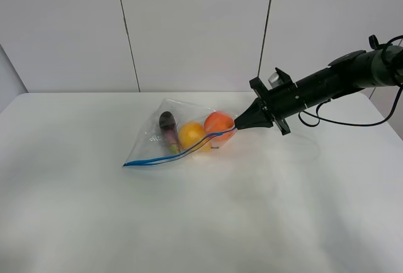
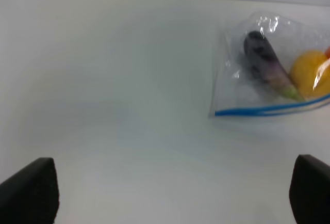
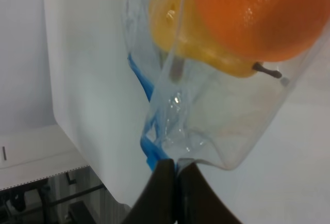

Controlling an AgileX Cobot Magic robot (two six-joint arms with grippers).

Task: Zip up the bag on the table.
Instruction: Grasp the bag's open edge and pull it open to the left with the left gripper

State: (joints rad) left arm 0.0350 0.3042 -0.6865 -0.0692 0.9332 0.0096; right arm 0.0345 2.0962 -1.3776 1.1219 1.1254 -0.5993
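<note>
The clear bag [image 1: 165, 146] lies mid-table on the white table [image 1: 189, 222], with a purple vegetable, a yellow fruit and an orange [image 1: 218, 122] inside. Its blue zipper strip [image 1: 170, 157] runs along the near edge. My right gripper [image 1: 238, 122] is shut on the bag's right corner at the zipper's end; the right wrist view shows the right gripper [image 3: 175, 168] pinching the bag's plastic [image 3: 206, 126] beside the strip [image 3: 149, 152]. My left gripper [image 2: 172, 198] is open over bare tabletop, with the bag [image 2: 232, 92] well beyond it and a dark fingertip [image 2: 31, 193] at each of the frame's bottom corners.
White wall panels [image 1: 189, 27] rise behind the table's far edge. The right arm [image 1: 340, 78] and its cable [image 1: 340, 121] stretch in over the table's right side. The left arm does not show in the exterior high view.
</note>
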